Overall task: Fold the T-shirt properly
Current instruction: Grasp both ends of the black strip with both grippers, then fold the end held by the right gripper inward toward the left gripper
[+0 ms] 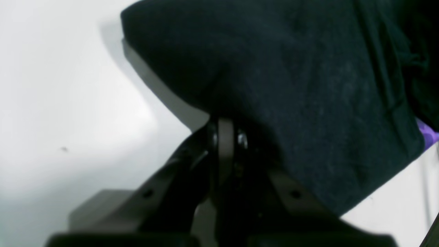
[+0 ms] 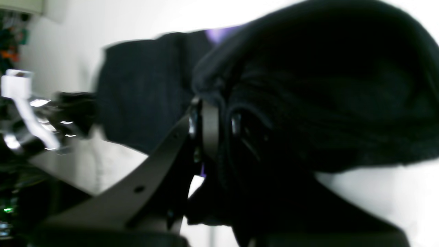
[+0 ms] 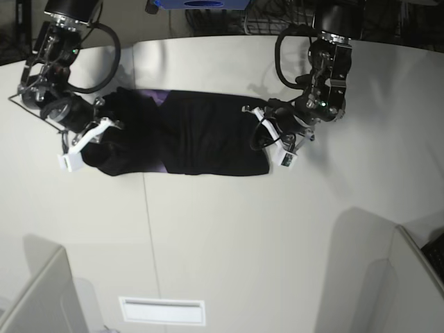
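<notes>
Now the T-shirt (image 3: 208, 135) lies long, side to side on the bench (image 3: 229, 236), between my arms. My left end effector (image 3: 267, 139) and right end effector (image 3: 104, 132) each pinch one end tight.

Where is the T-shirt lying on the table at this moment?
In the base view the T-shirt lies across the far half of the table, between the right gripper and left gripper.

White table (image 3: 229, 236); blue box (image 3: 201, 4) at far edge.
</notes>
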